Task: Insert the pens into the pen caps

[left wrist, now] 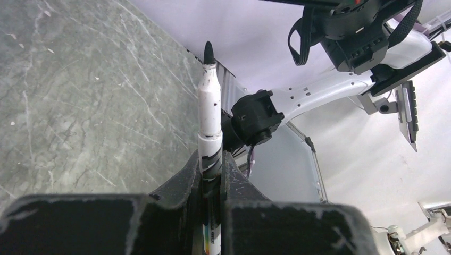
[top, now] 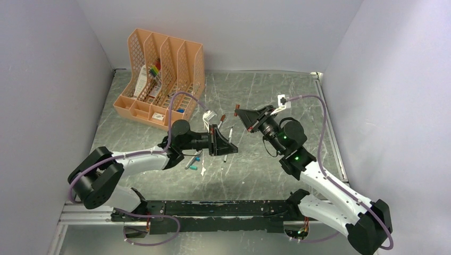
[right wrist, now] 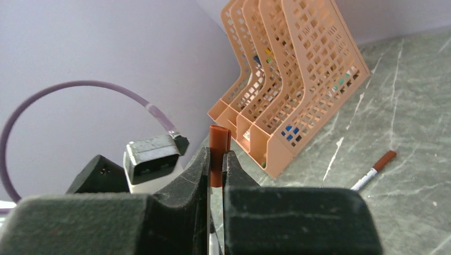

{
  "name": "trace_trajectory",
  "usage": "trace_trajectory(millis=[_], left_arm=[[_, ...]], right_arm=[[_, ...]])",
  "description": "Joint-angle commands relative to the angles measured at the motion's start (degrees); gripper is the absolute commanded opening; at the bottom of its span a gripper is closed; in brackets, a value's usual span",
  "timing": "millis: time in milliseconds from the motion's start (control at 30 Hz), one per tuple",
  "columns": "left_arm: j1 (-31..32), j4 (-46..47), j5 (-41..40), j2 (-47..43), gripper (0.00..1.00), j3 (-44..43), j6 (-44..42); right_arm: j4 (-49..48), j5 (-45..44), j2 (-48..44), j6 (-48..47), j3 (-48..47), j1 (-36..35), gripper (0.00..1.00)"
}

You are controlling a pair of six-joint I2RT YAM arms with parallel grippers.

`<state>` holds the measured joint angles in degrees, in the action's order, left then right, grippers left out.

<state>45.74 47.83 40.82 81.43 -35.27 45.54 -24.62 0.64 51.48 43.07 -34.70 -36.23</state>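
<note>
Above the middle of the grey marbled table (top: 276,178), the left gripper (left wrist: 211,162) is clamping a slim white-grey pen (left wrist: 209,106) by its lower barrel, and the pen's dark tip is pointing out beyond the fingers. Opposite it, the right gripper (right wrist: 217,159) is pinching a stubby red-brown plastic cap (right wrist: 218,139) between its closed fingers. Both grippers are hanging near each other without touching. Several loose pens (top: 192,162) are lying on the table by the left gripper. A capped pen (right wrist: 373,169) is lying nearer the orange mesh file organiser (top: 159,79).

Smooth plastic pen (left wrist: 209,106), matt stone-look tbl (left wrist: 80,106)
</note>
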Motion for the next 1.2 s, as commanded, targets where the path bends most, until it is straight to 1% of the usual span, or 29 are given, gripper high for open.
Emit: trace_trajectory(millis=[0, 333, 700, 1167], left_arm=[[1.01, 5.45, 0.83, 0.93, 0.07, -3.36, 1.23], [1.09, 3.05, -0.54, 1.59, 0.07, -4.86, 0.34], [1.09, 5.14, -1.13, 2.85, 0.07, -4.63, 1.91], [1.09, 4.29, -1.39, 2.15, 0.07, -5.28, 1.33]], right_arm=[[-0.54, 1.12, -1.64, -2.51, -2.11, 0.35, 0.00], [-0.45, 2.99, -2.66, -2.12, 0.55, 0.37, 0.00], [-0.62, 5.57, -1.92, -2.16, 0.98, 0.30, 0.00], [0.68, 4.87, -3.01, -2.65, 2.72, 0.32, 0.00]])
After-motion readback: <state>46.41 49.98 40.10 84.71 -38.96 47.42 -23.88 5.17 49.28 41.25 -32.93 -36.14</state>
